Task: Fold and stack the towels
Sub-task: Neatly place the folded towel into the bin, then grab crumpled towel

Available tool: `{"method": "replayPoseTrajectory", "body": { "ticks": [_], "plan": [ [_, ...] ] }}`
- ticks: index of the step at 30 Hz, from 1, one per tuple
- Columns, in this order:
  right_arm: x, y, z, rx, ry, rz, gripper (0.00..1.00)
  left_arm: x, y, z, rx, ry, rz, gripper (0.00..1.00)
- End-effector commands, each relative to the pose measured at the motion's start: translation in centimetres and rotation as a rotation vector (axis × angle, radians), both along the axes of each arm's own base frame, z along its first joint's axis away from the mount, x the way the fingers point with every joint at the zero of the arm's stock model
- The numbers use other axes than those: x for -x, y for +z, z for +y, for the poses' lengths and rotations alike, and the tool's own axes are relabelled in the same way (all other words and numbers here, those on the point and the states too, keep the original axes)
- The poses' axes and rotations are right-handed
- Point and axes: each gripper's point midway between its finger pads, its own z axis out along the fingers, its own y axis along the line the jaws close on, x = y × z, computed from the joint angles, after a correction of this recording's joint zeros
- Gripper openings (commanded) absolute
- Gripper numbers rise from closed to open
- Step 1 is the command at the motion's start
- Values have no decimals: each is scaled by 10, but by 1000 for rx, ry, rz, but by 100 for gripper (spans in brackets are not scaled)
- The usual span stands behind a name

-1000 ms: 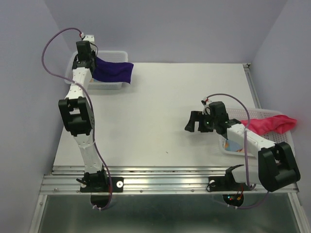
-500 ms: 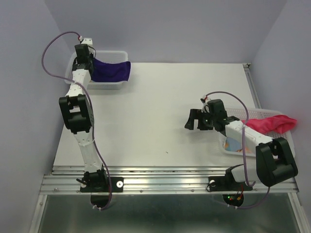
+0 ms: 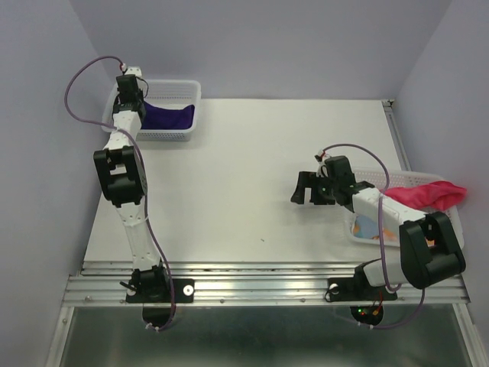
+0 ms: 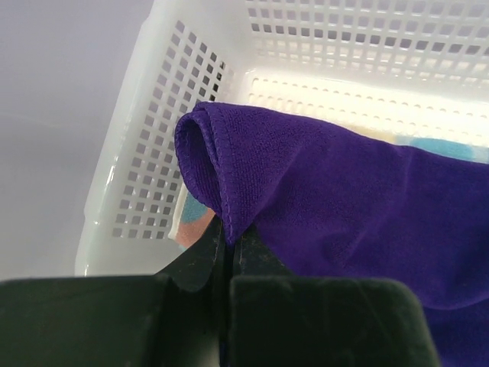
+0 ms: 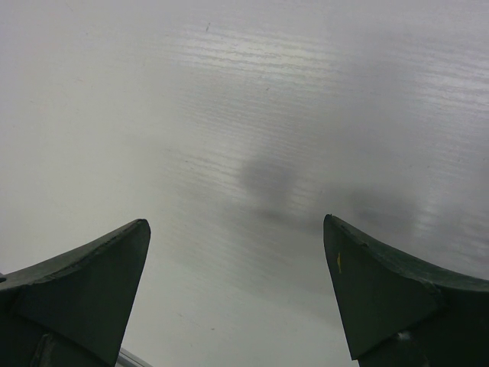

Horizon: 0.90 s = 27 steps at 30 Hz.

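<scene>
White table (image 3: 252, 168) between lilac walls (image 3: 252, 46), both arms bolted at its near edge. Left gripper (image 4: 227, 252) sits at the left basket (image 3: 163, 136) in the far-left corner, fingers pressed tight together on a folded edge of the purple towel (image 3: 170, 116), which lies inside that basket. A patterned towel (image 4: 191, 218) shows beneath it. Right gripper (image 3: 308, 189) hangs over bare table, jaws spread wide, nothing between them. Right basket (image 3: 374, 178) stands just beside it: pink-red towel (image 3: 424, 195) draped across its rim, second patterned towel (image 3: 367, 227) inside
</scene>
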Motion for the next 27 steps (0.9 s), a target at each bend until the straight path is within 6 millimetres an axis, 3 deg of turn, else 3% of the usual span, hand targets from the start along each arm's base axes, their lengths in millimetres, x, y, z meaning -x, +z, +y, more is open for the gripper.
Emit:
{"method": "replayPoseTrajectory", "body": {
  "ticks": [1, 2, 3, 5, 6, 7, 10, 11, 15, 18, 19, 21, 23, 24, 25, 26, 27],
  "plan": [
    [-23, 25, 6, -6, -1, -82, 100, -8, 42, 21, -51, 63, -94, 0],
    [-23, 25, 6, -6, -2, -81, 100, -8, 40, 22, -49, 66, -85, 4],
    [-23, 25, 6, -6, -2, -80, 100, -10, 45, 21, -48, 64, -91, 23],
    [-24, 27, 6, -6, -2, -87, 100, -10, 42, 18, -29, 49, -68, 46],
    [-25, 31, 6, -9, -5, -93, 100, -9, 49, 17, -23, 51, -81, 69],
    [-26, 33, 7, -10, -3, -96, 100, -9, 53, 15, -15, 49, -89, 79],
    [-29, 45, 7, -16, -9, -124, 100, -4, 79, 10, 5, 38, -136, 86],
    [-31, 50, 7, -20, -12, -139, 100, -3, 89, 7, 12, 30, -155, 98],
    [-41, 76, 4, -32, -71, -190, 100, 11, 143, -12, 86, -5, -263, 99],
    [-58, 99, -18, 31, -217, -228, 100, 19, 161, -42, 153, -80, -292, 99],
    [-64, 106, -38, 103, -320, -243, 100, 27, 184, -59, 200, -123, -338, 99],
    [-69, 119, -63, 151, -437, -272, 100, 44, 204, -92, 247, -201, -376, 99],
    [-70, 126, -117, 221, -641, -271, 100, 55, 215, -118, 325, -220, -421, 99],
    [-68, 128, -138, 230, -714, -259, 100, 70, 214, -134, 349, -231, -423, 99],
    [-61, 130, -163, 262, -803, -249, 100, 77, 218, -163, 377, -256, -443, 99],
    [-55, 131, -198, 293, -924, -238, 100, 85, 217, -179, 398, -268, -443, 99],
    [-50, 131, -215, 309, -1003, -229, 100, 95, 190, -190, 415, -254, -397, 99]
  ]
}}
